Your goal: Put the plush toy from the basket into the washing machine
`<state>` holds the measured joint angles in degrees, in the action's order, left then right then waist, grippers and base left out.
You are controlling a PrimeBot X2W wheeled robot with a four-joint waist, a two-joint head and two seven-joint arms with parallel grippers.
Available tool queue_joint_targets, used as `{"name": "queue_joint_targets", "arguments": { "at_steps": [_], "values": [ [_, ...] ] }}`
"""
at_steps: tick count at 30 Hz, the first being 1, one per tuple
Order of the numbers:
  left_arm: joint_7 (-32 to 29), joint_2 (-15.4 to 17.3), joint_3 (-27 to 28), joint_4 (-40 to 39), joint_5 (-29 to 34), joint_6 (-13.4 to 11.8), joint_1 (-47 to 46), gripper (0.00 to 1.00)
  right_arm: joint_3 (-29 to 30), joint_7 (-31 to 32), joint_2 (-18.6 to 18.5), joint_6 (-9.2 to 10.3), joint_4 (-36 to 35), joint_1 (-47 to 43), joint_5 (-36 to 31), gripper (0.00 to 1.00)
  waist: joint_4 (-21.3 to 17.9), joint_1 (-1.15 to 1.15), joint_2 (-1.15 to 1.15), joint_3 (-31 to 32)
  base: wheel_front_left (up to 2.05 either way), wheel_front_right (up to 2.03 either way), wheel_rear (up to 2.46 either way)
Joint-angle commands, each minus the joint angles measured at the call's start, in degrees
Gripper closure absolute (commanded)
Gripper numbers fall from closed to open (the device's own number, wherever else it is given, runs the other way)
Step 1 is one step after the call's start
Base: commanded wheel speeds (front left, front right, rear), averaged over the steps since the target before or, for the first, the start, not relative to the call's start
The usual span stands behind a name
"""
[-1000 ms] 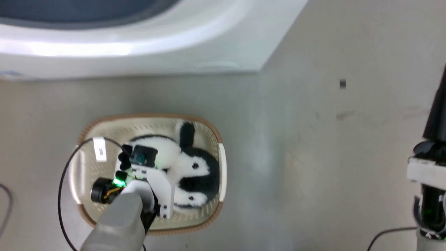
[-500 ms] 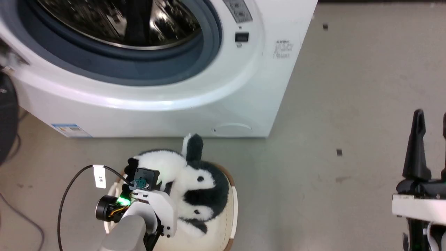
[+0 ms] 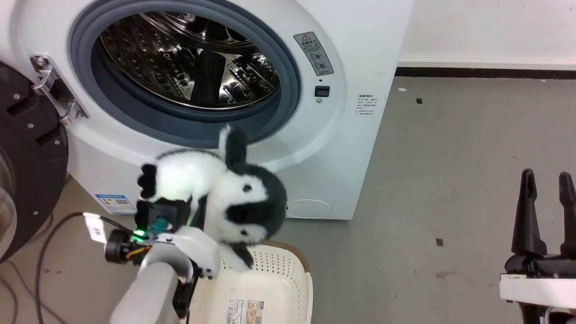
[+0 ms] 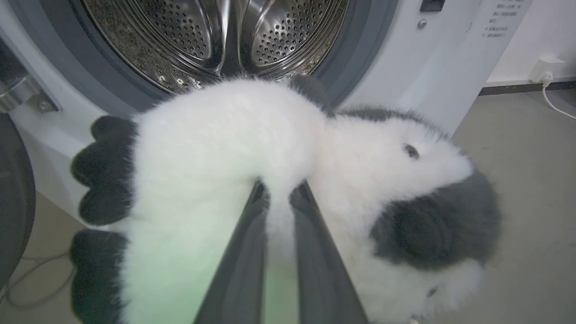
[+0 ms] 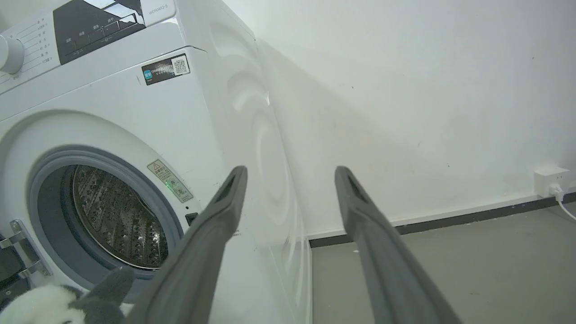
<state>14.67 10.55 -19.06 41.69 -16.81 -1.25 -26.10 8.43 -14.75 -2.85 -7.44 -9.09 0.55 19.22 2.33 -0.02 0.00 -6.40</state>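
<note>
The fluffy black-and-white plush toy [image 3: 216,189] hangs in the air above the cream basket [image 3: 288,279], in front of the washing machine [image 3: 342,135]. My left gripper [image 4: 280,191] is shut on the plush toy [image 4: 234,144], its fingers pinching the white fur at the middle of the body. The steel drum [image 3: 189,58] shows through the round grey-gasketed opening just beyond the toy. At the lower right my right gripper [image 3: 546,180] stands open with nothing between its fingers [image 5: 225,211], away from the toy [image 5: 67,306].
The black round door [image 3: 27,171] hangs open at the left of the machine. Dark cables [image 3: 27,270] lie on the grey floor at lower left. A wall socket with a white cord [image 5: 551,180] sits at the far right by the skirting.
The left gripper has lifted the plush toy out of the basket and up in front of the drum opening. The head camera has tilted upward, bringing the washer's opening into sight.
</note>
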Motion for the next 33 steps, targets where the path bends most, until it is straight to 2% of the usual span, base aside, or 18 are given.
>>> {"name": "queue_joint_targets", "arguments": {
  "at_steps": [1,10,19,25,33],
  "values": [
    [0.32,0.40,0.72,-1.45,0.23,-0.54,0.15,1.00,-0.31,-0.25,-0.03,-0.05,-0.20,-0.45,-0.02,0.00,-0.37,0.02,0.00,-0.43,0.00,0.00,0.00],
    [0.32,2.69,5.33,-8.26,0.20,-2.87,-4.08,1.00,0.35,-0.25,-0.03,-0.05,-1.76,2.99,-0.02,0.00,-4.07,0.02,0.00,-7.61,0.00,0.00,0.00],
    [0.32,5.60,9.98,-9.55,0.72,-4.39,-17.73,1.00,0.78,-0.25,-0.03,-0.05,-3.08,8.49,0.38,0.00,-7.72,0.02,0.00,-19.58,0.00,0.00,0.00],
    [0.32,8.55,11.32,-6.41,1.77,-4.34,-30.61,1.00,0.70,-0.25,-0.03,-0.05,-3.80,12.76,1.80,0.00,-10.42,0.02,0.00,-26.91,0.00,0.00,0.00],
    [0.18,10.23,11.97,1.33,2.03,-3.22,-48.19,1.00,1.53,-0.25,-0.03,-0.05,-4.89,15.97,2.72,0.00,-12.07,0.02,0.00,-34.41,0.00,0.00,0.00]
  ]
}}
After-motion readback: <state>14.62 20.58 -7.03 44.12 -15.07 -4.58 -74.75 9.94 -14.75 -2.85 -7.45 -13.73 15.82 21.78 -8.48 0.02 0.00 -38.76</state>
